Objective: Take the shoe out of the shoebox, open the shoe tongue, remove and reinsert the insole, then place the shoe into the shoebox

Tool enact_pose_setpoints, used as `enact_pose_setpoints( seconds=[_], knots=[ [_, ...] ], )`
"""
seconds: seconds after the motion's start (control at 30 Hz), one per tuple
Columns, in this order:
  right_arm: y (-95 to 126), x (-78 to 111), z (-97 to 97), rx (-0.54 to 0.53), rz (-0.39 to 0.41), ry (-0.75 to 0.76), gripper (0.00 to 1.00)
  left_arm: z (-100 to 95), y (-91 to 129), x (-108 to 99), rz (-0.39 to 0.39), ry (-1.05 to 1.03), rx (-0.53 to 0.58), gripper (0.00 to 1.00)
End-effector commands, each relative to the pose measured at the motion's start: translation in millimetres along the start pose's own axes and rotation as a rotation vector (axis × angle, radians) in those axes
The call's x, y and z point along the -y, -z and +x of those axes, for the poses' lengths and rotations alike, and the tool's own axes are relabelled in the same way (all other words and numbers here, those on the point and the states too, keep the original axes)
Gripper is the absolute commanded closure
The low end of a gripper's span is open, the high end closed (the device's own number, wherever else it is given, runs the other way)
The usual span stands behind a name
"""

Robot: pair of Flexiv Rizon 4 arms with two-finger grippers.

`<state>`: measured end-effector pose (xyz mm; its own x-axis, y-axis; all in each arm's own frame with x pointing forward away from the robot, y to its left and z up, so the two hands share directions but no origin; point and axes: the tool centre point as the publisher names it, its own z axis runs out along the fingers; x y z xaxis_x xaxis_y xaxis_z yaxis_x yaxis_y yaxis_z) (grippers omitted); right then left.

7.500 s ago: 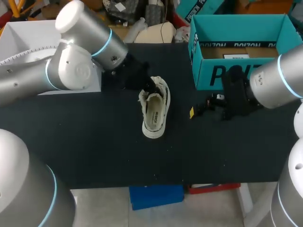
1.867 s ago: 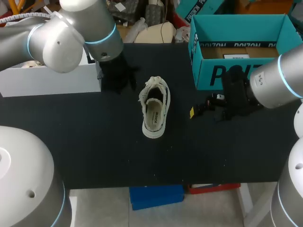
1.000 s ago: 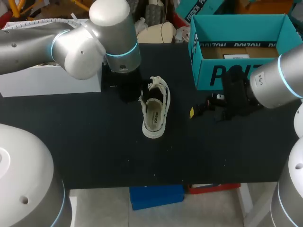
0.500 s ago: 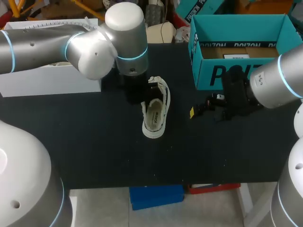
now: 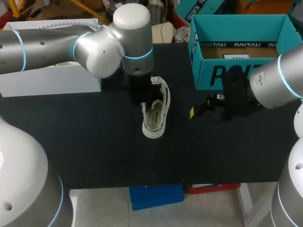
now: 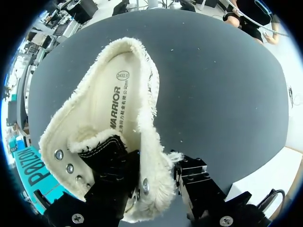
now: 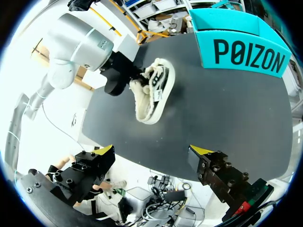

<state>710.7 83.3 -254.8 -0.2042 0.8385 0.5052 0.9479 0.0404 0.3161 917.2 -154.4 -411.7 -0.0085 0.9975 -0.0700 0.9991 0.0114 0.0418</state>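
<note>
Table (image 5: 94, 151): black top. All the task items sit on its far half.
Shoe (image 5: 154, 113): cream low canvas sneaker w/ frayed edges, upright on its sole, about mid-table. Heel end toward me, lace end away. It is out of the box, well apart from it to the L.
Insole (image 6: 111, 90): lying flat inside the shoe, printed side up. It shows from the heel up to the eyelets.
L gripper (image 6: 156, 170): mine, at the shoe's far (lace) end, astride the side wall by the metal eyelets (image 6: 63, 161). The frayed rim sits in the gap. Clamped or only straddling, can't tell.
L arm (image 5: 94, 45): comes in from the L edge and reaches across to the shoe from above. The wrist points down at the lace end.
R gripper (image 7: 153, 150): spread wide, both yellow tips showing, well above the table R of the shoe. It is near the shoe but not touching, and just in front of the box.
R arm (image 5: 279, 82): in from the R edge, next to the box's front wall.
Shoebox (image 5: 236, 73): teal, open top, upright at the far R of the table.
White box (image 5: 52, 80): far L, behind my L arm.
</note>
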Motion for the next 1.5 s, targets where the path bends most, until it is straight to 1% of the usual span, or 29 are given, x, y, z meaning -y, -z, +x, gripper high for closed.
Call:
enact_pose_setpoints(
  seconds=[0.03,0.07,0.13,0.17,0.2,0.27,0.33,0.43,0.5,0.57,0.63,0.67,0.77,0.83,0.9,0.93,0.97,1.03,1.1,1.13,1.2,1.23,1.27,1.3,1.33,1.37,1.4,1.47,1.5],
  knots=[
    [-0.6,0.0,0.8,0.002,0.0,0.0,0.0,-1.3,-5.2,-1.3,0.011,-0.008,0.0,0.71],
    [-0.6,0.0,0.8,0.002,0.0,0.0,0.0,-1.5,-5.5,-1.0,0.019,-0.012,0.003,0.73],
    [-0.6,0.0,0.8,0.002,0.0,0.0,0.0,-1.3,-5.1,0.6,0.022,-0.021,0.0,0.87],
    [-0.6,0.0,0.8,0.002,0.0,0.0,0.0,-1.1,-5.5,1.2,0.02,-0.025,-0.004,0.96],
    [-0.6,0.0,0.8,0.002,0.0,0.0,0.0,-0.8,-5.7,2.2,0.029,-0.036,-0.008,1.0],
    [-0.6,0.0,0.8,0.002,0.0,0.0,0.0,-0.1,-5.8,4.2,0.018,-0.048,-0.014,1.0],
    [-0.6,0.0,0.8,0.002,0.0,0.0,0.0,-0.2,-3.7,5.6,0.027,-0.048,-0.006,1.0],
    [-0.6,0.0,0.8,0.002,0.0,0.0,0.0,0.0,5.9,4.9,0.018,-0.041,0.02,1.0],
    [-0.6,0.0,0.8,0.002,0.0,0.0,0.0,-0.1,18.7,4.6,-0.002,-0.033,0.046,1.0],
    [-0.6,0.0,0.8,0.002,0.0,0.0,0.0,-2.6,36.0,4.3,0.004,0.016,0.108,1.0],
    [-0.6,0.0,0.8,0.002,0.0,0.0,0.0,-4.7,50.1,6.2,-0.038,0.043,0.131,1.0],
    [-0.6,0.0,0.8,0.002,0.0,0.0,0.0,-6.8,62.5,7.4,-0.061,0.078,0.151,1.0],
    [-0.6,0.0,0.8,0.002,0.0,0.0,0.0,-11.0,90.1,8.7,-0.084,0.142,0.18,1.0],
    [-0.6,0.0,0.8,0.002,0.0,0.0,0.0,-13.0,114.2,7.7,-0.11,0.191,0.196,1.0],
    [-0.6,0.0,0.8,0.002,0.0,0.0,0.0,-14.1,130.8,4.2,-0.113,0.26,0.197,1.0],
    [-0.6,0.0,0.8,0.002,0.0,0.0,0.0,-14.4,143.8,0.4,-0.129,0.311,0.211,1.0],
    [-0.6,0.0,0.8,0.002,0.0,0.0,0.0,-14.0,154.3,-3.0,-0.119,0.362,0.22,1.0],
    [-0.6,0.0,0.8,0.002,0.0,0.0,0.0,-12.0,171.3,-8.7,-0.139,0.457,0.236,1.0],
    [-0.6,0.0,0.8,0.002,0.0,0.0,0.0,-7.6,185.7,-18.6,-0.186,0.555,0.251,1.0],
    [-0.6,0.0,0.8,0.002,0.0,0.0,0.0,-4.7,192.2,-23.4,-0.181,0.606,0.265,1.0],
    [-0.6,0.0,0.8,0.002,0.0,0.0,0.0,3.8,203.2,-35.3,-0.218,0.72,0.286,1.0],
    [-0.6,0.0,0.8,0.002,0.0,0.0,0.0,8.4,208.0,-39.7,-0.21,0.763,0.295,1.0],
    [-0.6,0.0,0.8,0.002,0.0,0.0,0.0,14.1,213.5,-44.6,-0.207,0.816,0.309,1.0],
    [-0.6,0.0,0.8,0.002,0.0,0.0,0.0,20.2,218.1,-49.2,-0.23,0.858,0.313,1.0],
    [-0.6,0.0,0.8,0.002,0.0,0.0,0.0,26.3,222.6,-53.0,-0.238,0.902,0.328,1.0],
    [-0.6,0.0,0.8,0.002,0.0,0.0,0.0,33.5,227.4,-57.5,-0.23,0.958,0.342,1.0],
    [-0.6,0.0,0.8,0.002,0.0,0.0,0.0,40.7,231.0,-60.9,-0.246,0.998,0.351,1.0],
    [-0.6,0.0,0.8,0.002,0.0,0.0,0.0,57.3,236.6,-68.2,-0.242,1.092,0.362,1.0],
    [-0.6,0.0,0.8,0.002,0.0,0.0,0.0,66.6,238.3,-72.6,-0.254,1.137,0.363,1.0]
  ],
)
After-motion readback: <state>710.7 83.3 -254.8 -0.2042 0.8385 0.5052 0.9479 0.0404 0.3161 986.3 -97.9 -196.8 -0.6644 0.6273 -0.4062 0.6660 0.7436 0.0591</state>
